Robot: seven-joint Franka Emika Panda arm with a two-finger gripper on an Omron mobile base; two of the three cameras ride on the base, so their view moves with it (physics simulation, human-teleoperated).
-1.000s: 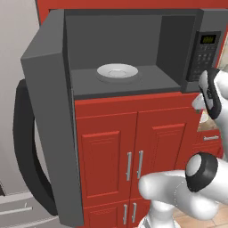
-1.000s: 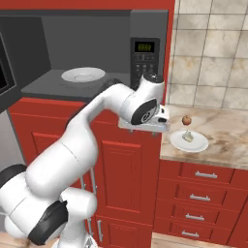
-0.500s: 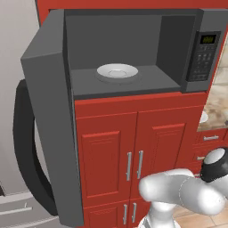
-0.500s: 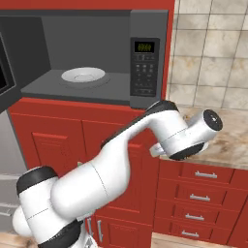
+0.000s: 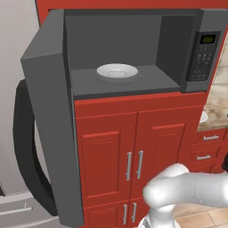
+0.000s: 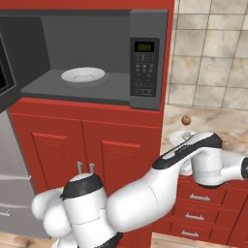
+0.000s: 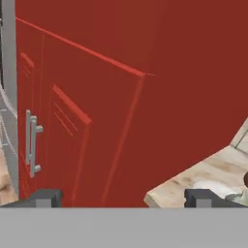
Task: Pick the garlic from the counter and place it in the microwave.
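Your microwave stands with its door swung wide to the left, so the cavity mouth is open and only a white plate sits on its floor, with bare grey floor around it. The keypad panel forms the cavity's right edge, next to the counter. A small thing — whitish-green at this size, likely the garlic — sits on a white dish on the counter, near its front edge and partly behind the arm. In the hand view your gripper has its fingers spread wide, gripping nothing, facing the red cabinet side with the counter's edge at lower right.
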